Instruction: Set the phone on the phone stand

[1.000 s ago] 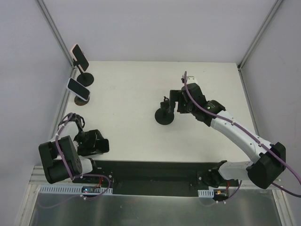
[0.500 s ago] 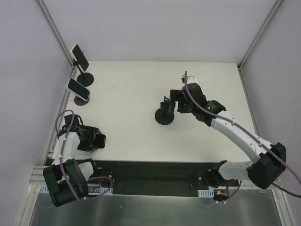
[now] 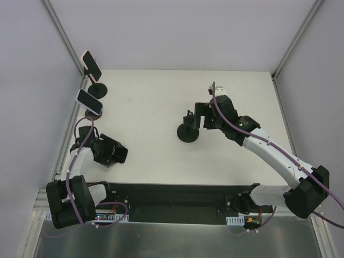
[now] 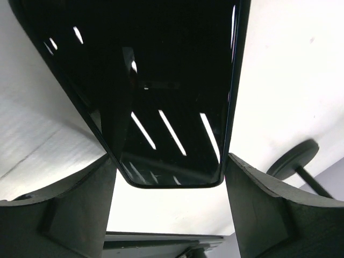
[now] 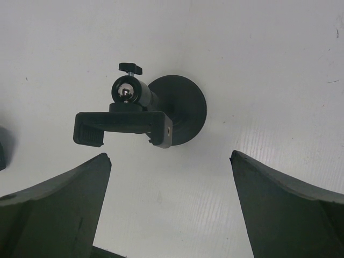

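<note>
Phone (image 4: 161, 91) sits clamped by its edges between the left gripper's (image 3: 114, 154) fingers near the table's (image 3: 150, 97) 8 o'clock corner. Its glossy face is toward the wrist camera and its far end is free, presumably to go in first. The empty stand (image 3: 188, 133) waits mid-table, toward 2 o'clock from that gripper. The right gripper (image 5: 169, 156) hovers over the stand, fingers wide apart, likely ready to steady it.
</note>
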